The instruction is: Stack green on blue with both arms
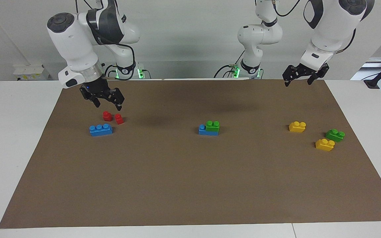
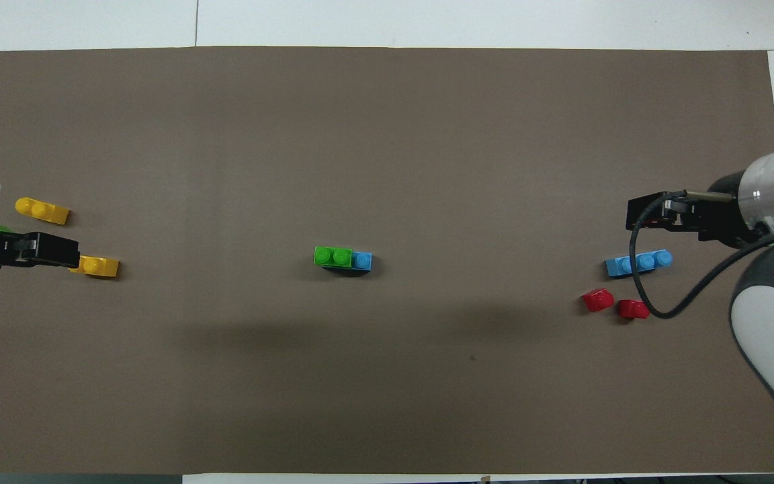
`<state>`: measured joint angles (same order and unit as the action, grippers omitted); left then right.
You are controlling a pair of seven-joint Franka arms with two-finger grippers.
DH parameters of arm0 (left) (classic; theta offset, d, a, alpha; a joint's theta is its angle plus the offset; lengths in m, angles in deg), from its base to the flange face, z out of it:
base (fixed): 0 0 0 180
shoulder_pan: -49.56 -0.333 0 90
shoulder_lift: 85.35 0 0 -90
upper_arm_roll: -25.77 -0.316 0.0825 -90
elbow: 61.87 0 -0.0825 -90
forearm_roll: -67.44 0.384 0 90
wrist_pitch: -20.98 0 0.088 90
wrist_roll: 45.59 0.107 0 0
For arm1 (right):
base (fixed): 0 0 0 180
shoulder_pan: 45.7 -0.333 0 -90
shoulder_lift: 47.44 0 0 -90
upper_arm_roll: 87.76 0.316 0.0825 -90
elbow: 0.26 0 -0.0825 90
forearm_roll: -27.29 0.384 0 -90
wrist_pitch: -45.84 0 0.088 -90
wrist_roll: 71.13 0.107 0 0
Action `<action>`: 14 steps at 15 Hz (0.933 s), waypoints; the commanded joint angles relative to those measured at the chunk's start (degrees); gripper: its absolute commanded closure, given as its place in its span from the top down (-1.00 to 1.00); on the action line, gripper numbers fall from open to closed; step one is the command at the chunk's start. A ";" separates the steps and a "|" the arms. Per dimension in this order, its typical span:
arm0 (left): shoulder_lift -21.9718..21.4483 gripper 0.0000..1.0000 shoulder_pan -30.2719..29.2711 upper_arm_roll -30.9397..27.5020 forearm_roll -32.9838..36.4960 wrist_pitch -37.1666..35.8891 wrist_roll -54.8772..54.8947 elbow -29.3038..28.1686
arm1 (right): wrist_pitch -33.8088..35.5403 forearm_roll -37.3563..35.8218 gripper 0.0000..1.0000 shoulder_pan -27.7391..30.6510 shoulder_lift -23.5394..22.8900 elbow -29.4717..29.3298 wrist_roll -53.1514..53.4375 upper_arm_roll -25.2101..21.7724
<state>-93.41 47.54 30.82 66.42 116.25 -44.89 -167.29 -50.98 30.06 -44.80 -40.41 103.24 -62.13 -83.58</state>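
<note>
With a small bright-green two-stud plastic brick point(image 1: 212, 126) stacked on a long blue brick point(image 1: 203, 130) mid-tabletop, the right pincer point(image 1: 106, 101) and left pincer point(image 1: 298, 79) hang spread wide, holding nothing.

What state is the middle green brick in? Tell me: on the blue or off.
On. The green brick sits atop the blue brick mid-mat, covering one end, one blue stud left bare; neither claw holds it.

On a brown mat point(image 1: 190, 185), 2 bright-green bricks point(image 1: 212, 126), 2 blue bricks point(image 1: 101, 129), 2 yellow bricks point(image 1: 297, 127) and 2 red blocks point(image 1: 107, 116) lie beneath white arms point(image 1: 74, 43) with dark grey joints and black grippers point(image 1: 106, 102).
</note>
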 commanded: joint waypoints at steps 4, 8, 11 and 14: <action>3.32 1.00 -0.71 0.40 -2.32 3.51 -1.49 2.76 | 7.69 -3.55 1.00 1.99 -2.55 -6.64 -5.92 0.57; 2.96 1.00 -0.45 0.40 -2.05 3.17 -1.32 2.58 | 7.08 -3.55 1.00 2.69 -2.64 -6.73 -5.39 0.48; 2.70 1.00 -0.80 0.49 -1.71 2.03 -1.06 2.93 | 7.08 -3.82 1.00 3.13 -2.64 -6.64 -5.48 0.48; 2.96 1.00 -0.80 0.49 -1.35 0.54 -0.79 4.60 | 7.08 -3.73 1.00 3.40 -2.64 -6.64 -5.48 0.48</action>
<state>-90.47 47.49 30.85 65.16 118.99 -45.83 -164.44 -44.78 27.51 -42.31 -42.24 97.95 -66.73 -83.74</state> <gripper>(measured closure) 0.000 0.000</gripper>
